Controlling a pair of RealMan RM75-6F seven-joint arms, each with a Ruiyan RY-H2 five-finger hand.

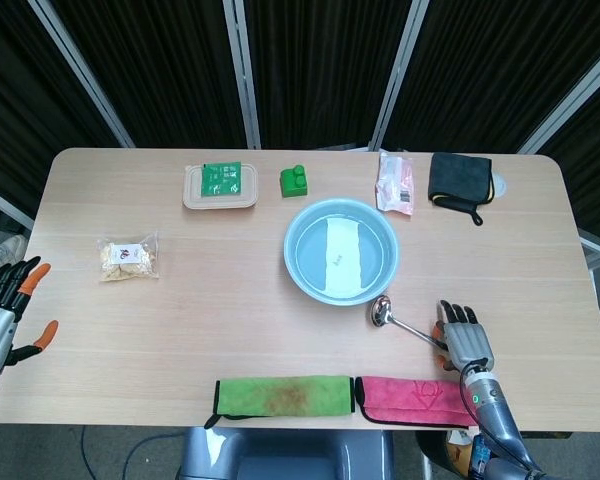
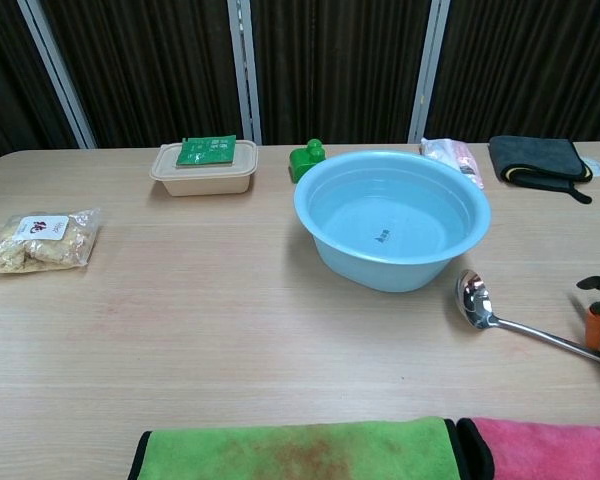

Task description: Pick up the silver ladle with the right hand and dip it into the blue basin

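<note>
The silver ladle (image 1: 383, 311) lies on the table just right of and in front of the blue basin (image 1: 340, 251), its bowl toward the basin and its handle running toward the near right. My right hand (image 1: 465, 338) hovers at the handle's far end with fingers spread, holding nothing. In the chest view the ladle (image 2: 474, 298) lies beside the basin (image 2: 392, 215), which holds water, and only the right hand's fingertips (image 2: 596, 322) show at the right edge, above the handle. My left hand (image 1: 5, 310) hangs open off the table's left edge.
A green cloth (image 1: 284, 394) and a pink cloth (image 1: 410, 398) lie along the front edge. At the back sit a lidded food box (image 1: 220, 186), a green block (image 1: 295, 180), a pink packet (image 1: 395, 183) and a black cloth (image 1: 459, 180). A snack bag (image 1: 128, 257) lies left.
</note>
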